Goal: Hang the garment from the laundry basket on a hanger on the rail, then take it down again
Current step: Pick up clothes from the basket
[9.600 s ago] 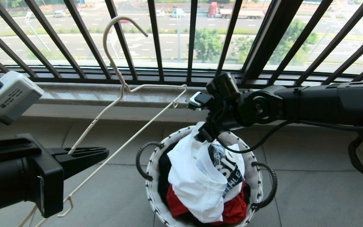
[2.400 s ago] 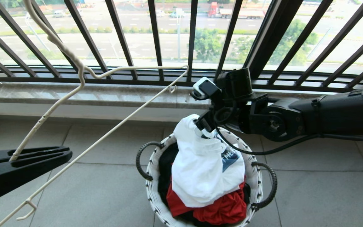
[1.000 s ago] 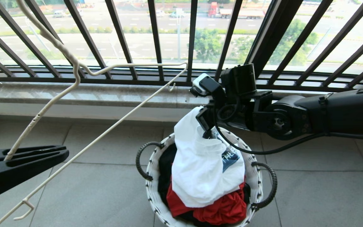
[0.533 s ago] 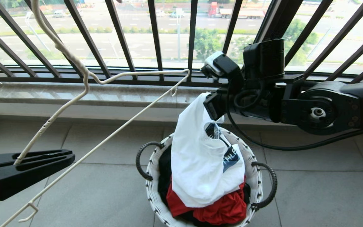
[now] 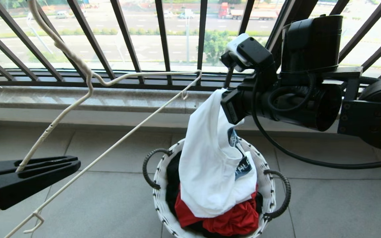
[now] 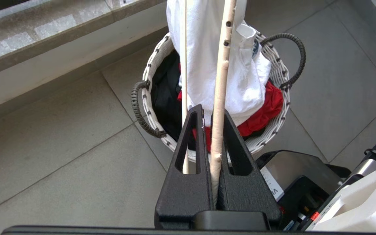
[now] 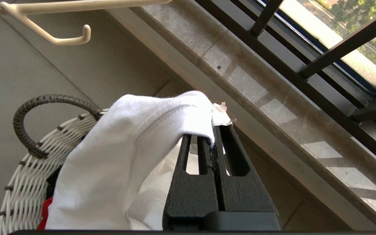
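While its lower folds lie in the small round white-and-black woven laundry basket [image 5: 164, 188] at lower centre, the white T-shirt with a navy lettered print [image 5: 207, 158] hangs from the right gripper [image 7: 213, 138], whose jaws are pinched tight on the fabric edge. At lower left, the left gripper [image 6: 212, 130] clamps the thin cream wire hanger [image 5: 88, 96], which slants toward the black balcony bars [image 5: 164, 39].

Bright daylight through the bars; sharp, wide-angle bowing.
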{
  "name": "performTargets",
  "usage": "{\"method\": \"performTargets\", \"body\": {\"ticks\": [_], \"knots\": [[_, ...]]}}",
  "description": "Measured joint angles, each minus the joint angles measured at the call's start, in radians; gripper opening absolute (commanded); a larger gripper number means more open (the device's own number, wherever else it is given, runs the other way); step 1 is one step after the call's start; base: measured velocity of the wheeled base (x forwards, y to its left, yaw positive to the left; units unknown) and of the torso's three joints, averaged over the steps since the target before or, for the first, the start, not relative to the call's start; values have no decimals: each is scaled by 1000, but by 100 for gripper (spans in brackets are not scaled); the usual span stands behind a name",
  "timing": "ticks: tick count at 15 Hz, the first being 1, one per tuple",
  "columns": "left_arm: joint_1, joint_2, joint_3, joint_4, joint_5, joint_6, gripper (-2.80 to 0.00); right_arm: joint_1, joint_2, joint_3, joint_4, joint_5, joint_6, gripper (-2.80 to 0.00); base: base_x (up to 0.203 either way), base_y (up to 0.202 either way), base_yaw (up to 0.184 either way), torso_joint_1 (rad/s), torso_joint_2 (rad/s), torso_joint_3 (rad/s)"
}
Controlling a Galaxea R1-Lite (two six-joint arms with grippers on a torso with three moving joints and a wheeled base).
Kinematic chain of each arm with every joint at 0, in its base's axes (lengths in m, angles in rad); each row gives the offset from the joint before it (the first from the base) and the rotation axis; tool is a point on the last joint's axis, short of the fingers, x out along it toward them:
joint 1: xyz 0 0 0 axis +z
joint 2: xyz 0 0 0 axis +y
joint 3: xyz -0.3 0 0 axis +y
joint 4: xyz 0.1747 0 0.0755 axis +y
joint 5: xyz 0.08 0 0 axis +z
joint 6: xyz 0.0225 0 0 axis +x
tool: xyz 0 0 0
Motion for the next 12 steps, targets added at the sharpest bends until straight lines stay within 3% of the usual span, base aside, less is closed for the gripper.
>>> {"method": "performTargets", "body": {"ticks": [12], "knots": [[0, -43, -1, -25, 0, 5, -280, 33, -30, 28, 0, -39, -3, -280, 0, 0, 0, 1, 2, 190]]}}
